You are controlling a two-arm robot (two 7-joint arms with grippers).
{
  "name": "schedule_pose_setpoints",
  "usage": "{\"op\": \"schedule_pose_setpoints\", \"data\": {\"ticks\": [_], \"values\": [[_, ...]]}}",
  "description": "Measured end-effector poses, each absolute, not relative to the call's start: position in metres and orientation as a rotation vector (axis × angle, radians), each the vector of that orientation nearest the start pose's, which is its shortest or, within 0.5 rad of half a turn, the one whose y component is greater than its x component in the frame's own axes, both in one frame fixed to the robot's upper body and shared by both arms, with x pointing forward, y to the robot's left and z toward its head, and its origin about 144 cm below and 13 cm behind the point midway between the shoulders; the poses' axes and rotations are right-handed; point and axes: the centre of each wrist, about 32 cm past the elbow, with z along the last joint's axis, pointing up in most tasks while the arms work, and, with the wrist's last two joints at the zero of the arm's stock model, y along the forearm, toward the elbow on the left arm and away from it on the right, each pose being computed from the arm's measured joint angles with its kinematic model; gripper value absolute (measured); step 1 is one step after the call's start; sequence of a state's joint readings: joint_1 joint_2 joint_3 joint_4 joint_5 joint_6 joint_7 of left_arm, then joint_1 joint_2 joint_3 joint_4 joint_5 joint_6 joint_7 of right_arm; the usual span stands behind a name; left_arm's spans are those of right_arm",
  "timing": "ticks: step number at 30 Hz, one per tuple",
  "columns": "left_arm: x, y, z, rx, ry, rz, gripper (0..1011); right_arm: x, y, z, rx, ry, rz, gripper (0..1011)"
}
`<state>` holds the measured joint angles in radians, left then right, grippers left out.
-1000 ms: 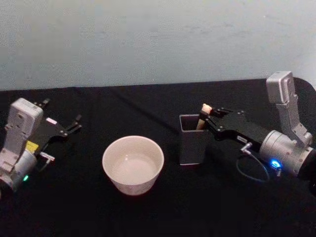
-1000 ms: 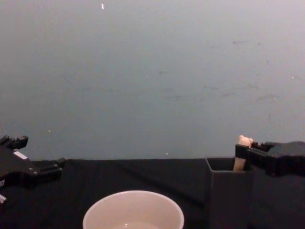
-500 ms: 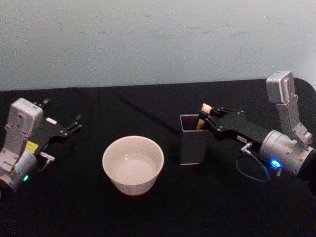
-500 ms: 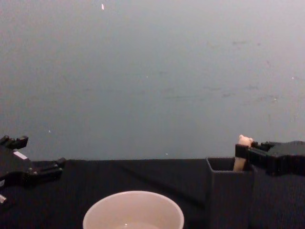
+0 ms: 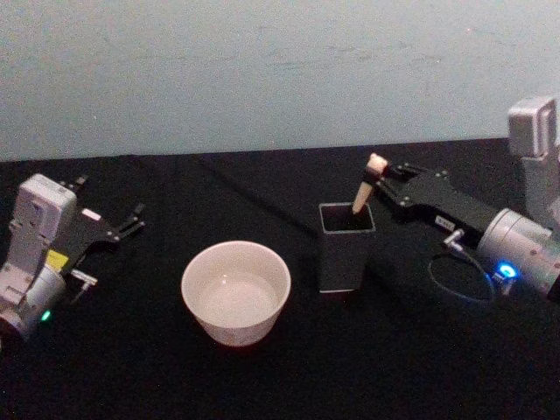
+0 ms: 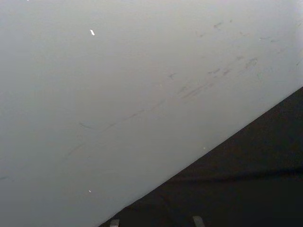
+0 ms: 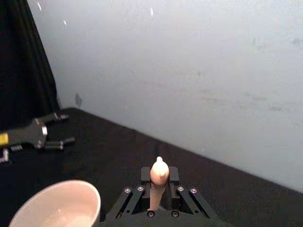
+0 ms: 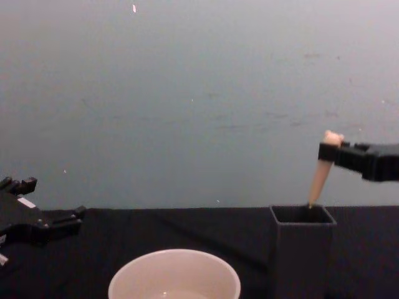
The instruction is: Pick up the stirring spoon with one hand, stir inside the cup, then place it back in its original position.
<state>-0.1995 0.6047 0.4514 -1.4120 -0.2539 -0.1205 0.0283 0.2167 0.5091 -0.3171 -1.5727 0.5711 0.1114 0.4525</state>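
Right gripper [image 5: 382, 176] pinches stirring spoon [image 5: 361, 197] — tip inside grey holder [image 5: 344, 258].

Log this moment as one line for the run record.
right end effector: shut on spoon handle | spoon: tilted, lower end inside holder | cup: left of holder | left end effector: open, parked left

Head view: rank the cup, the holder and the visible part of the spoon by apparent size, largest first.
1. Cup, clearly largest.
2. Holder, narrower; it stands slightly farther back.
3. Spoon, a thin handle rising from the holder, gripped by the right claw.
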Motion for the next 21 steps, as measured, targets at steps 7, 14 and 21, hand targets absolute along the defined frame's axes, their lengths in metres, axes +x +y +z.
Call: {"op": "schedule_pose_setpoints", "data": {"ticks": [7,14,21], "values": [[0.489,0.31,1.14,0.304,-0.285,1.248,1001,0.501,-0.288,1.222,0.054,0.05,-0.826,218],[0.489,0.31,1.14,0.304,-0.285,1.248,1001,0.502,-0.287,1.239,0.135,0.021,-0.809,218],[0.489,0.31,1.14,0.305,-0.285,1.248,1002,0.507,-0.274,1.247,0.18,-0.003,-0.754,218]]}}
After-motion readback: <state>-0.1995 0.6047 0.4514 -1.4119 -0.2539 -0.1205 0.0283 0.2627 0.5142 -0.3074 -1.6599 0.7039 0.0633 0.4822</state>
